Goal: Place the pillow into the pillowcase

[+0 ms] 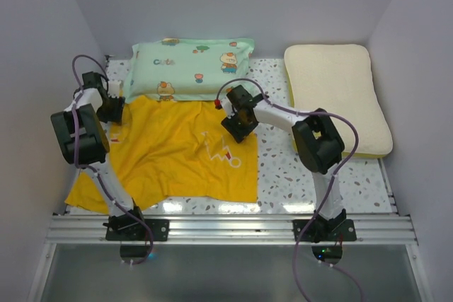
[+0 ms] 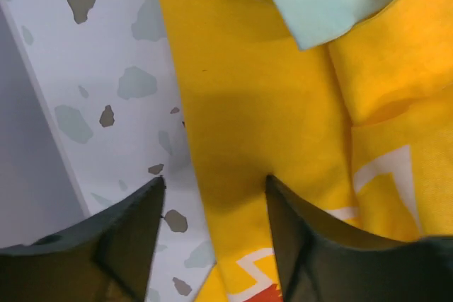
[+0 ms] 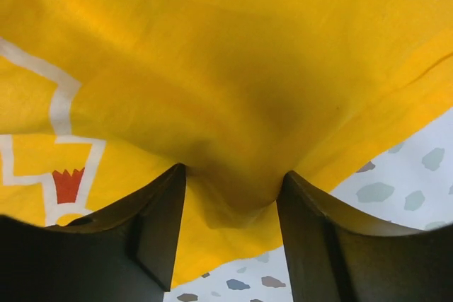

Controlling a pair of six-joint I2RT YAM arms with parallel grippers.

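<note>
At the far edge of the pillowcase [image 1: 177, 153], my left claw [image 2: 214, 183] and right claw [image 3: 233, 175] stand spread over limp, light cloth I'd judge best pinched by one hem layer.

Small blue lettering on the mint-green pillow [image 1: 191, 68] is too blurred to read.

Pillowcase [image 1: 177, 153]: thin woven cloth, matt, with a fine weave that shows up close and soft creases. The white and red marks are printed flat into the fabric.
Pillow [image 1: 336, 93]: cream cloth, nubbly, matt.
Mint-green pillow [image 1: 191, 68]: smooth printed cloth, matt.
Table [image 1: 311, 182]: hard, smooth top with a speckled terrazzo look and a slight gloss.
Rail [image 1: 233, 228] along the near edge: bare silver metal, grooved, dull shine.
Left gripper [image 2: 214, 182] and right gripper [image 3: 233, 172]: dark plastic, smooth, matt.
</note>
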